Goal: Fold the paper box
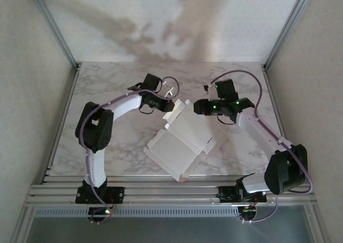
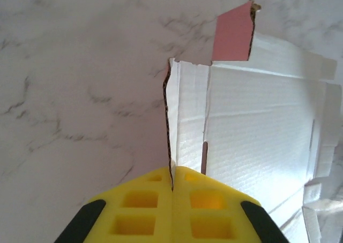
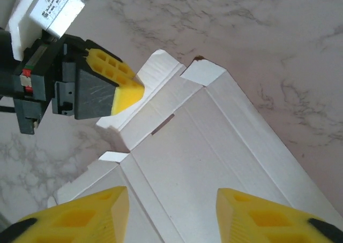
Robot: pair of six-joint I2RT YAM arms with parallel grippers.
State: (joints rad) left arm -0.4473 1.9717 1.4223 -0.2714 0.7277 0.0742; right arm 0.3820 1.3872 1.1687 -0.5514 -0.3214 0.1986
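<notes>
- My left claw is clenching on the paper box: its two yellow fingers are pressing together on the thin raw edge of a narrow side flap.
- From the right wrist camera, that same claw is gripping the flap at the far left corner of the card, coming in from the upper left.
- My right claw is standing released, its fingers apart. It is hovering over the wide white panel, and I am seeing no contact with the card.
- The box is lying unfolded with its white side facing up, creases and small tabs showing along its edges.
- One pink flap is sticking up at the far corner, beyond the held flap.
- From the top camera, the box is sitting in the middle of the marble surface, between the two arms, turned so that one corner is pointing towards the arm bases.
- Both claws are meeting at the far end of the card, left claw on its far left corner, right claw just beside its far right.
- I cannot tell whether the held end is lifting off the surface.
</notes>
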